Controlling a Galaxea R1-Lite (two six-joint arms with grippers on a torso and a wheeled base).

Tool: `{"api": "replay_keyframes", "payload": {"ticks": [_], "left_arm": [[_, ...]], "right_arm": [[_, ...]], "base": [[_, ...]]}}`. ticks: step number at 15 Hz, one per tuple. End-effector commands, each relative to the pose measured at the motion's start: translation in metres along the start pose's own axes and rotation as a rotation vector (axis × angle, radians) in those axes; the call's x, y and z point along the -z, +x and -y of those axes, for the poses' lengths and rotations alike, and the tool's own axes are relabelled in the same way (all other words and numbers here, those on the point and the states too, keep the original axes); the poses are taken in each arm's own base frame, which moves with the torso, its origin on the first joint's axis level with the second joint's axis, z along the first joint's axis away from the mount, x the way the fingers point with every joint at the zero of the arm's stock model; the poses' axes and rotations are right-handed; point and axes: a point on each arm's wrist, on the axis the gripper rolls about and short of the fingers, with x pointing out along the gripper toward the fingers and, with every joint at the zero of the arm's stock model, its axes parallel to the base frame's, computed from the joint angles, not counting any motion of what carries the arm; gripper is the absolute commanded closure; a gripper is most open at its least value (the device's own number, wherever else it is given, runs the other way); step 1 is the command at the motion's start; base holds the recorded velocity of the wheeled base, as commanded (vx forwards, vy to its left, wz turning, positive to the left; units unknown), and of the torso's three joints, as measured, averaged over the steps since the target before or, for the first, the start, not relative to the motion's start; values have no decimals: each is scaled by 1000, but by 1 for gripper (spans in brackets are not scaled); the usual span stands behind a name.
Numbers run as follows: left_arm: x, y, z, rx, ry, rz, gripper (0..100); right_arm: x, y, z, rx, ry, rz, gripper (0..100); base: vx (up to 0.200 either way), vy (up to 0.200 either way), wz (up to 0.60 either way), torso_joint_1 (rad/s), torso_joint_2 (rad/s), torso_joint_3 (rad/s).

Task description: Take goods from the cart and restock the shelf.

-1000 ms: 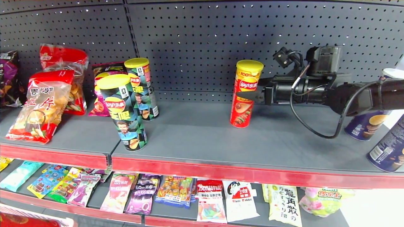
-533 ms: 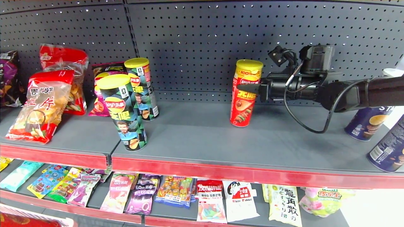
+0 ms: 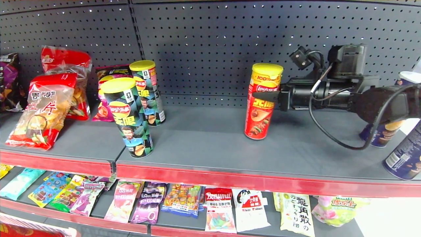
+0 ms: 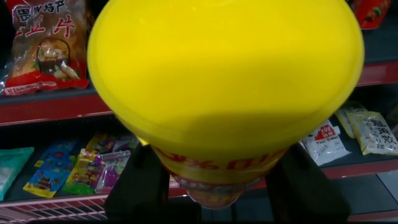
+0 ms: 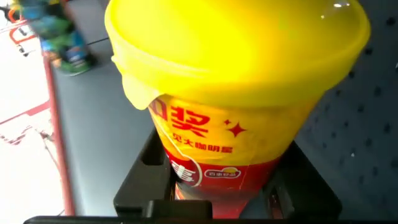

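Observation:
A red chip can (image 3: pixel 261 108) with a yellow lid stands nearly upright on the grey upper shelf (image 3: pixel 204 144), right of its middle. My right gripper (image 3: pixel 267 96) comes in from the right and is shut on the can's upper body. I cannot tell whether the can's base touches the board. In the right wrist view the same can (image 5: pixel 236 81) sits between the black fingers (image 5: pixel 146 180). In the left wrist view my left gripper (image 4: pixel 214 196) is shut on a second yellow-lidded red can (image 4: pixel 224 81), held out in front of the shelves.
Two green-black cans (image 3: pixel 129 117) (image 3: pixel 148 92) and snack bags (image 3: pixel 42 108) stand at the shelf's left. Blue cans (image 3: pixel 403 154) (image 3: pixel 378 133) are at the right, under my right arm. A pegboard wall (image 3: pixel 210 46) backs the shelf. Packets (image 3: pixel 218 209) lie on the lower shelf.
My right gripper has moved the red can a little to the right and toward the shelf's front. The other goods have not moved.

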Motion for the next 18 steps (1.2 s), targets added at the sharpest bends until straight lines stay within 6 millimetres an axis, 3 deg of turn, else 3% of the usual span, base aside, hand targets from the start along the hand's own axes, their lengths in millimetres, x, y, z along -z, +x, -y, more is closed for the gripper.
{"api": "replay_keyframes", "payload": {"ticks": [1, 5, 13, 18], "left_arm": [[0, 1, 0, 2, -1, -6, 100], [0, 3, 0, 6, -1, -13, 100], [0, 1, 0, 4, -1, -7, 100], [0, 1, 0, 3, 0, -3, 100]], "right_arm": [[-13, -37, -28, 4, -23, 20, 100], [3, -54, -56, -12, -33, -25, 100], [16, -49, -85, -63, -48, -28, 100], [12, -45, -101, -78, -57, -24, 100]], "base": [[0, 0, 0, 0, 0, 0], [0, 0, 0, 0, 0, 0], [0, 0, 0, 0, 0, 0], [0, 0, 0, 0, 0, 0]]}}
